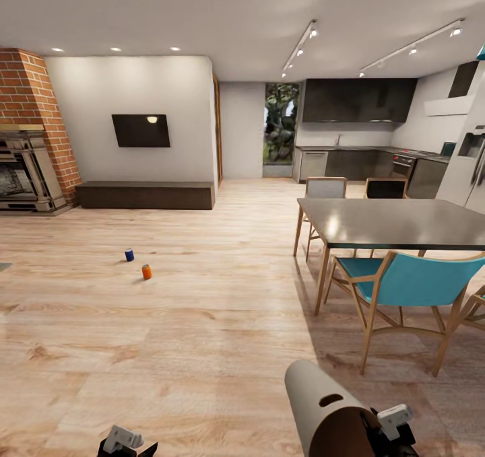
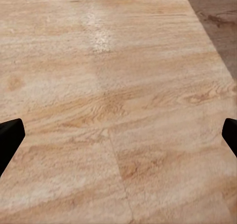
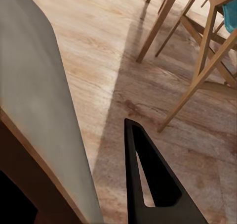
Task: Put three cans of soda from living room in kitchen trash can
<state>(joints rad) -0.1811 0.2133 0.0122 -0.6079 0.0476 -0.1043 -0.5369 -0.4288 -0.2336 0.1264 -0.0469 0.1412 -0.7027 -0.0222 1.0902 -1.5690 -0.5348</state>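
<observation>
Two soda cans stand on the wood floor of the living room, a dark blue one [image 1: 128, 254] and an orange one [image 1: 146, 272] close beside it, far ahead to my left. The trash can [image 1: 315, 403], pale grey outside and brown inside, lies tilted at the lower right with my right gripper [image 1: 389, 431] shut on its rim. In the right wrist view the bin's wall [image 3: 39, 100] runs beside one black finger [image 3: 129, 131]. My left gripper [image 1: 125, 443] hangs low at the left, open over bare floor [image 2: 118, 140], its fingertips [image 2: 10, 137] wide apart.
A grey dining table [image 1: 397, 223] with wooden chairs, one teal [image 1: 411, 278], stands close on the right. Brick fireplace [image 1: 30, 107], wall TV [image 1: 140, 130] and low dark bench [image 1: 145, 194] line the far left. Dark kitchen cabinets [image 1: 357, 100] and a steel fridge [image 1: 471, 167] are at the back right.
</observation>
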